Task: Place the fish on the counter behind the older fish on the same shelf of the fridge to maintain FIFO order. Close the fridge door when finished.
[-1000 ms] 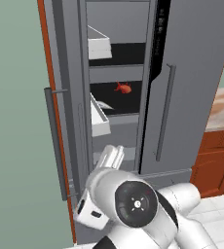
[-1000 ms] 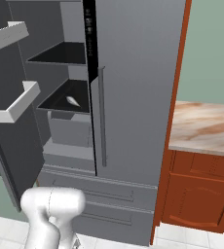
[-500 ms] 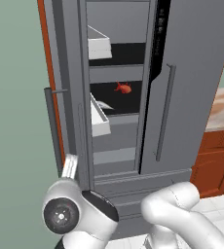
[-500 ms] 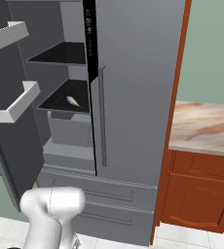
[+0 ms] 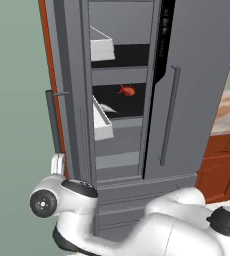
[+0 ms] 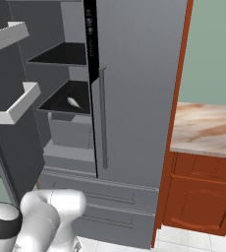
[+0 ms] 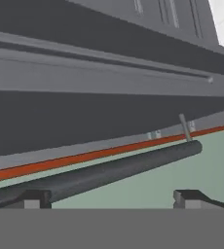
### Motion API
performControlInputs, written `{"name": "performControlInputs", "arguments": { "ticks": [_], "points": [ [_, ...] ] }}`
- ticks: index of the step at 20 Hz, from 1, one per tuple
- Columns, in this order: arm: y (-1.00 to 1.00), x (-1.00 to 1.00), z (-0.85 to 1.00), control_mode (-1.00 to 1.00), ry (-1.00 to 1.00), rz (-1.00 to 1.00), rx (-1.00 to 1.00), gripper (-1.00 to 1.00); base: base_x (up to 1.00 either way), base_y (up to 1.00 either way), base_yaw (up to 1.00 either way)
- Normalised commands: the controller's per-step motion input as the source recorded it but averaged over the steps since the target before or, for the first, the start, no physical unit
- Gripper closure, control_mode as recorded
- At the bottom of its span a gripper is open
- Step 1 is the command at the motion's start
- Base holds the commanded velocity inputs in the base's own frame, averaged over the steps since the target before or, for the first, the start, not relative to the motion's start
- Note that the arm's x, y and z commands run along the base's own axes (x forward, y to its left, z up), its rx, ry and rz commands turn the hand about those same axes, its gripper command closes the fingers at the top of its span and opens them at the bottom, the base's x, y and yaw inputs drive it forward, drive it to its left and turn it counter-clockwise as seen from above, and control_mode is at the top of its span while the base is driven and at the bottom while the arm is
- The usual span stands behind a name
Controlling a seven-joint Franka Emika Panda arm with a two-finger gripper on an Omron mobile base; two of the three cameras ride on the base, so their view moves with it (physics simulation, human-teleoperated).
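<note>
Nothing readable is showing anywhere; the fridge [image 6: 134, 83] is carrying a black control strip [image 6: 90, 29] (its pale marks are too blurred to read).

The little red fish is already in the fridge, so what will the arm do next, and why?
Probably press the open grey fridge door shut: the small red-orange fish sits behind the pale silver-grey fish, and the open gripper is beside the door's bar handle.
</note>
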Motion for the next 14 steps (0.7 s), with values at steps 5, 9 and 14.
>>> {"name": "performControlInputs", "arguments": {
  "ticks": [5,9,14],
  "points": [
    [0.53,0.69,-0.36,-1.00,0.00,-0.03,-0.24,-1.00,0.00,0.00,0.00],
    [0.53,0.16,-0.22,-1.00,-0.01,-0.12,-0.30,-1.00,0.00,0.00,0.00],
    [0.03,0.09,-0.13,-1.00,0.00,-0.21,-0.17,-1.00,0.00,0.00,0.00]
  ]
}}
